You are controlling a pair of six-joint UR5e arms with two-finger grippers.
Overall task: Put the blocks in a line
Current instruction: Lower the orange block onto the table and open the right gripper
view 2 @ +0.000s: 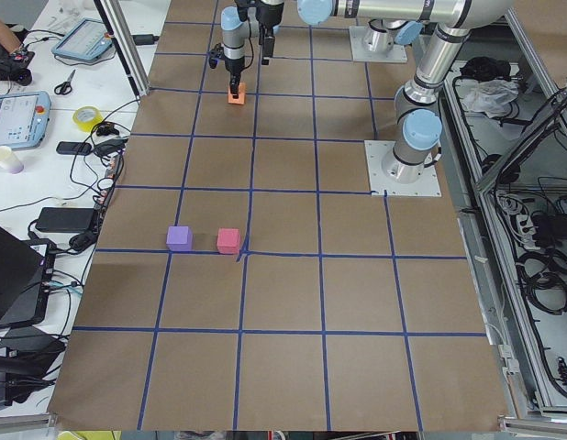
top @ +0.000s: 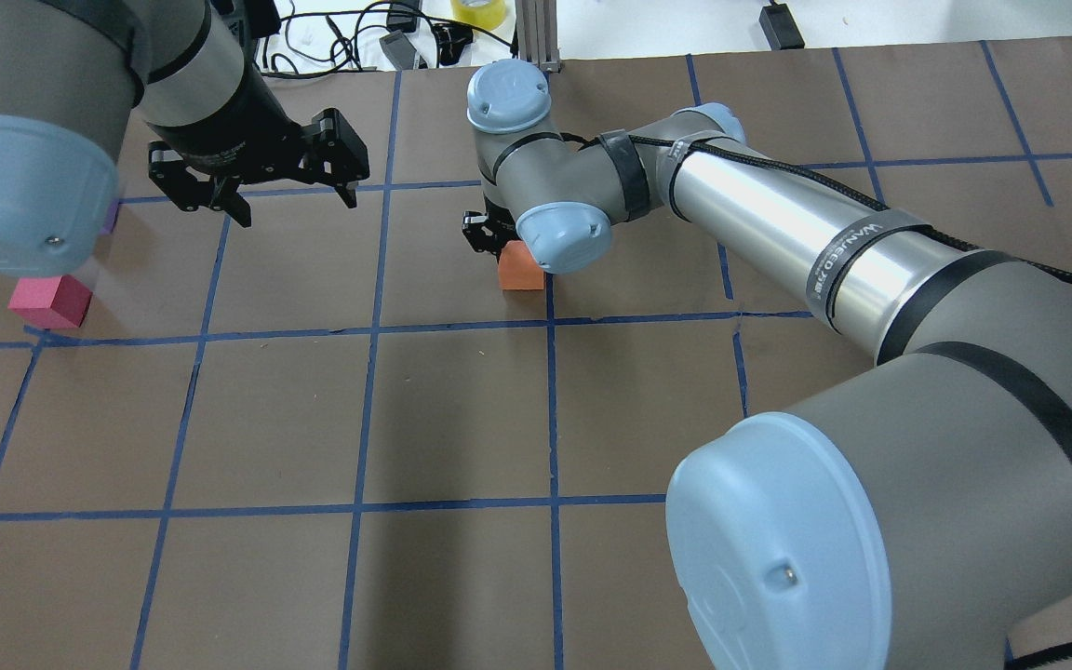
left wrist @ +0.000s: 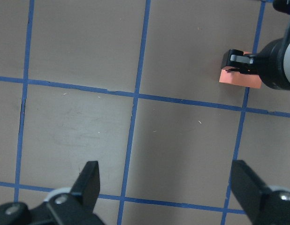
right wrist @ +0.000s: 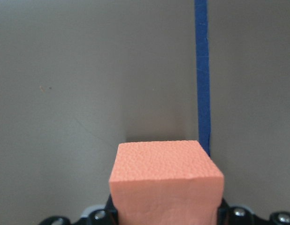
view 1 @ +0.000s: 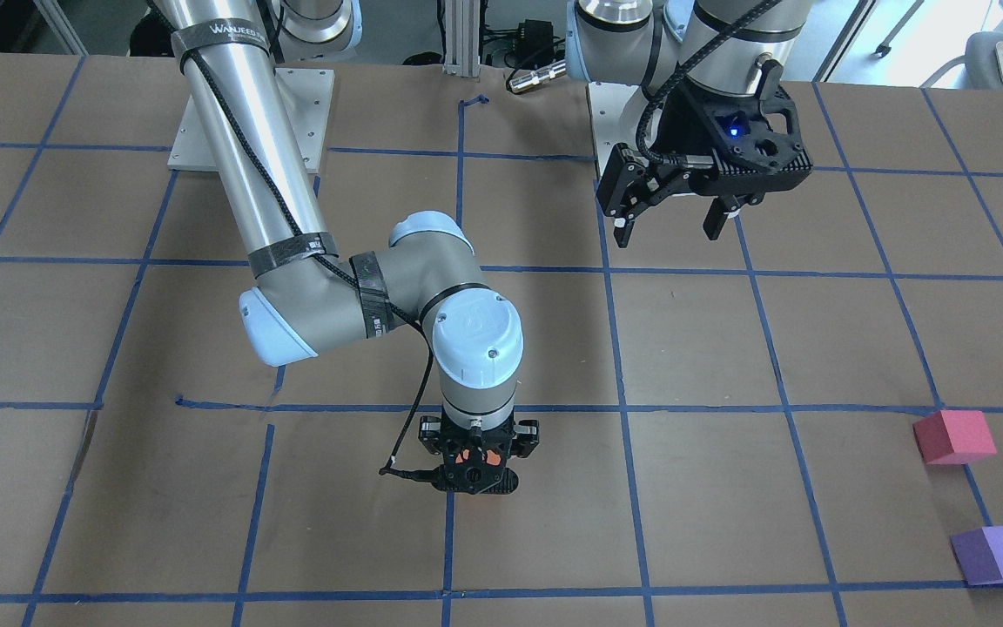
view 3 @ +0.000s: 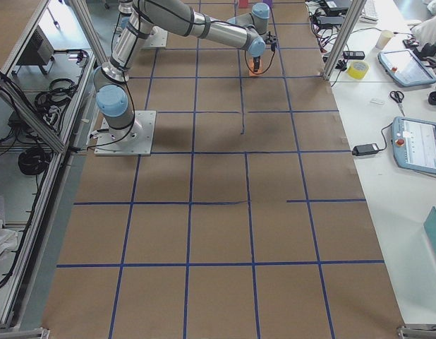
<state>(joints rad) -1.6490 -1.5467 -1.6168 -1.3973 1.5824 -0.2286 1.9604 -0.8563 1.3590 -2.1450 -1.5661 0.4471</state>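
My right gripper [view 1: 475,466] points straight down at the table's middle and is shut on the orange block [top: 522,270]. The right wrist view shows the block [right wrist: 166,178] between the jaws, at or just above the brown paper, beside a blue tape line. The pinkish-red block [view 1: 954,435] and the purple block [view 1: 998,555] sit apart on the table far out on my left side. In the overhead view the purple block [top: 110,216] is mostly hidden behind my left arm. My left gripper [view 1: 671,222] is open and empty, hovering above the table well away from all blocks.
Brown paper with a blue tape grid [top: 368,328] covers the table. The arms' base plates [view 1: 249,122] stand at the robot's edge. Cables and a yellow tape roll [top: 477,9] lie past the far edge. A side bench with tablets [view 2: 17,115] runs along the table.
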